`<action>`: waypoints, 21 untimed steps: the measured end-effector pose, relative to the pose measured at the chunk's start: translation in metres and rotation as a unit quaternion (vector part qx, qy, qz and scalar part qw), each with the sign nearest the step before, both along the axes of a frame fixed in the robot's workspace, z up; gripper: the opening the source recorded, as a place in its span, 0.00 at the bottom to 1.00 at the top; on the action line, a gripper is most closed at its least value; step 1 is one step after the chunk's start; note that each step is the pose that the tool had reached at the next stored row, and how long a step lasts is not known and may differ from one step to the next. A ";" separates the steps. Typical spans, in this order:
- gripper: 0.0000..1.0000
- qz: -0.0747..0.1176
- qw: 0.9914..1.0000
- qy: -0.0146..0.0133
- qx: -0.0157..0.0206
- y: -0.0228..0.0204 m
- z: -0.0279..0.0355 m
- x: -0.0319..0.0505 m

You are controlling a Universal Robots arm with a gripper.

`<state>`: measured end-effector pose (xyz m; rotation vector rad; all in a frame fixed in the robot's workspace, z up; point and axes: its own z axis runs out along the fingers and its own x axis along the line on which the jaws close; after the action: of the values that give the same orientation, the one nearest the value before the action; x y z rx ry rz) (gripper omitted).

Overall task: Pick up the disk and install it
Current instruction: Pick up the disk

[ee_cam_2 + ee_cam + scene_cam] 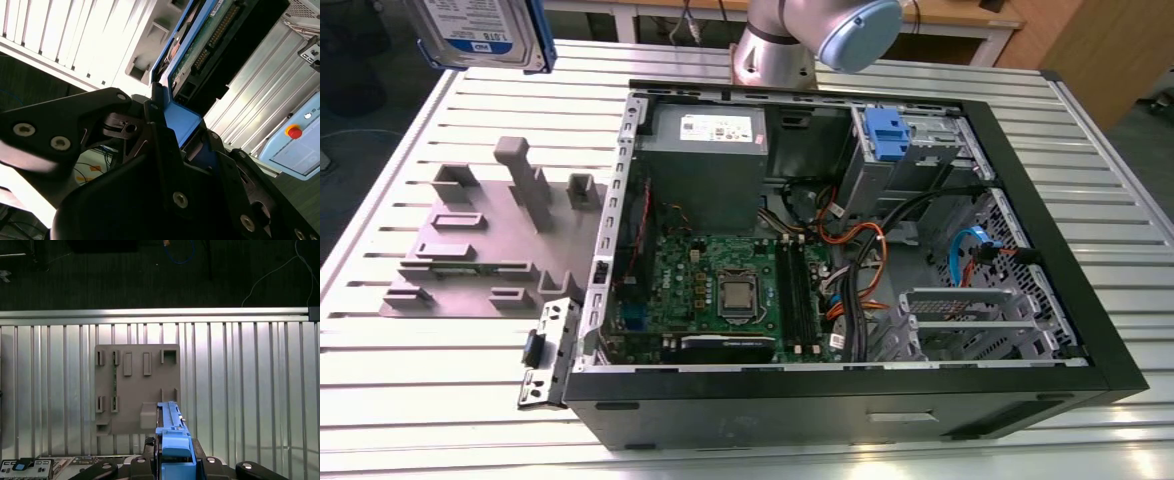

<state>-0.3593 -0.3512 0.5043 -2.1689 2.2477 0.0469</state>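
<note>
Silver blue-framed hard drive (478,35) clamped in black end effector (175,462), aloft upper left; pickup done, install into open computer case (854,400) pending.

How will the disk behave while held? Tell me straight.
Probably rigid: the disk is a metal block in a blue carrier, no sag visible. Likely heavy for its size; gripped at one end by the gripper, it may lever downward. The circuit board bared in the second wrist view suggests knocks could harm it.
</note>
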 end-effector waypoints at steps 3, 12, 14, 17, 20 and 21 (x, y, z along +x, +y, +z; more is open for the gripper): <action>0.36 0.000 1.000 0.000 0.000 0.0000 0.0000 0.0000; 0.36 0.000 1.000 0.000 -0.007 -0.0063 -0.0001 0.0002; 0.36 0.000 1.000 0.000 -0.009 -0.0064 -0.0005 0.0018; 0.36 0.000 1.000 -0.001 -0.012 -0.0063 -0.0015 0.0117; 0.36 0.000 1.000 -0.002 -0.012 -0.0064 -0.0025 0.0254; 0.36 0.000 1.000 -0.002 -0.012 -0.0064 -0.0029 0.0300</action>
<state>-0.3294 -0.3576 0.5015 -2.1794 2.2585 0.0152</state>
